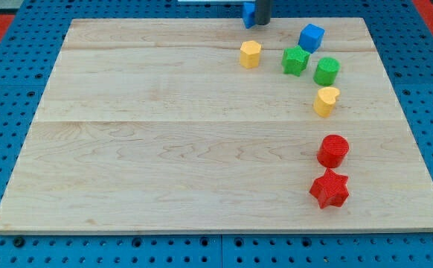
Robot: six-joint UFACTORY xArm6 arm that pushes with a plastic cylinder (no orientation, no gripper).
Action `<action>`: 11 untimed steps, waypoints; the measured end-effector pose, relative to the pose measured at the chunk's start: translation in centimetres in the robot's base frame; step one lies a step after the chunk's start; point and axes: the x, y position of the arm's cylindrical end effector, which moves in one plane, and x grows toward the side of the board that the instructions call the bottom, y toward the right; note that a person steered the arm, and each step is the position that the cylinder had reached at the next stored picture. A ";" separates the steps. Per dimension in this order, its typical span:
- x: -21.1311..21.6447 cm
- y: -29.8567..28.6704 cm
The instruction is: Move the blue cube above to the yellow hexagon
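Observation:
A yellow hexagon [251, 53] lies near the view's top, right of centre on the wooden board [164, 149]. A blue cube [311, 36] lies to its upper right. Another blue block [248, 13], shape unclear, sits at the board's top edge, straight above the hexagon. My tip [262, 24] is at the board's top edge. It is right beside that second blue block, on the block's right side. It is left of the blue cube and apart from it.
A green star [295, 60] and a green round block [326, 71] lie right of the hexagon. A yellow heart [325, 100] is below them. A red cylinder [333, 150] and a red star [329, 188] lie at the lower right.

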 end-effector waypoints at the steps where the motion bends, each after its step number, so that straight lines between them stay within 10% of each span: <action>1: 0.1 -2.9; 6: 1.2 17.6; 8: 6.7 10.7; 11: 0.2 2.8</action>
